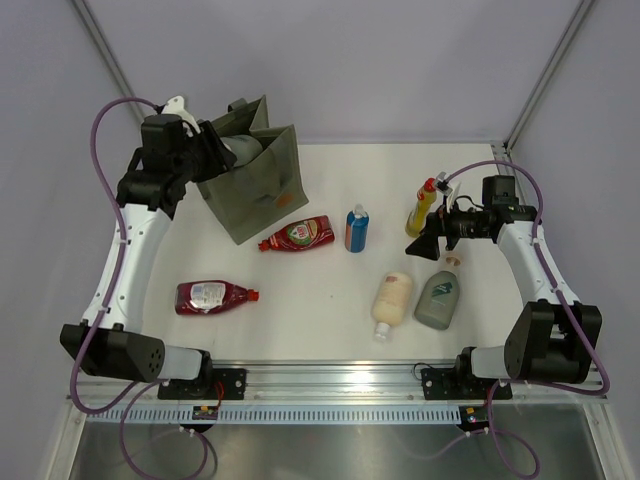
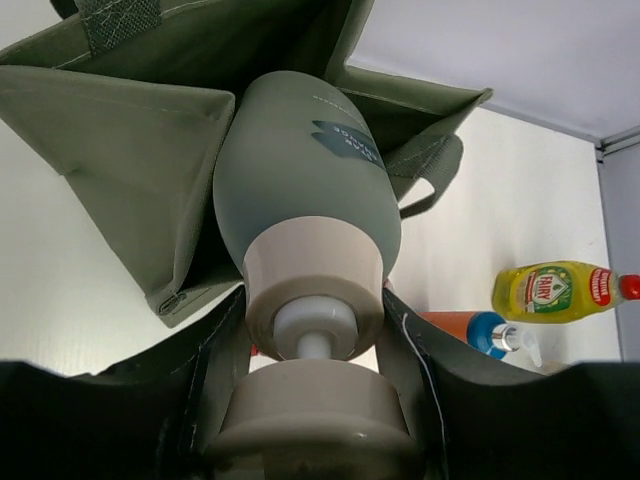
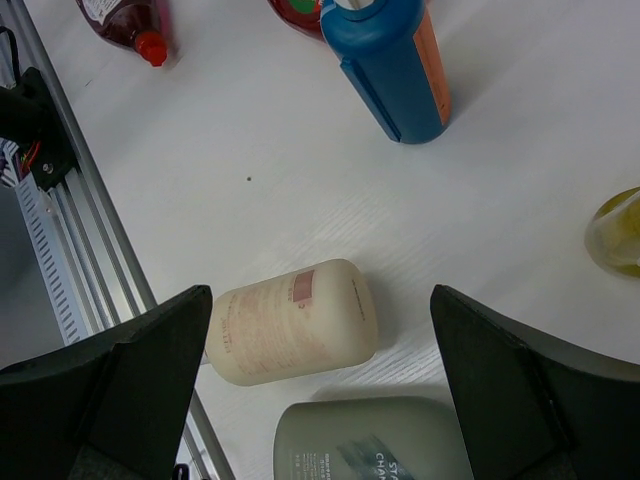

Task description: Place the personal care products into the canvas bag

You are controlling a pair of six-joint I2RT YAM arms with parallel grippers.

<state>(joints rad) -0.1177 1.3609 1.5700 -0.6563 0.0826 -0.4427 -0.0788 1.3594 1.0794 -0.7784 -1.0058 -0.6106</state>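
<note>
Your left arm [image 1: 130, 250] rises from its base along the left side of the bench [image 1: 320, 300], wrist turned to the right. Its end effector [image 1: 222, 150] is clamped on the pump collar of a grey-green bottle [image 2: 300, 170], with a dark finger [image 2: 100, 420] on either side. Your right arm [image 1: 540, 270] folds at the elbow near its base with the wrist pointing left, and its end effector [image 1: 428, 242] hangs well above the bench, jaws spread wide and gripping nothing.

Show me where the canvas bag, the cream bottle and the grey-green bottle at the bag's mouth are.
canvas bag [image 1: 250, 200]: top view, front wall.
cream bottle [image 3: 295, 322]: right wrist view, middle of body.
grey-green bottle [image 2: 305, 170]: left wrist view, body above the beige collar.
</note>
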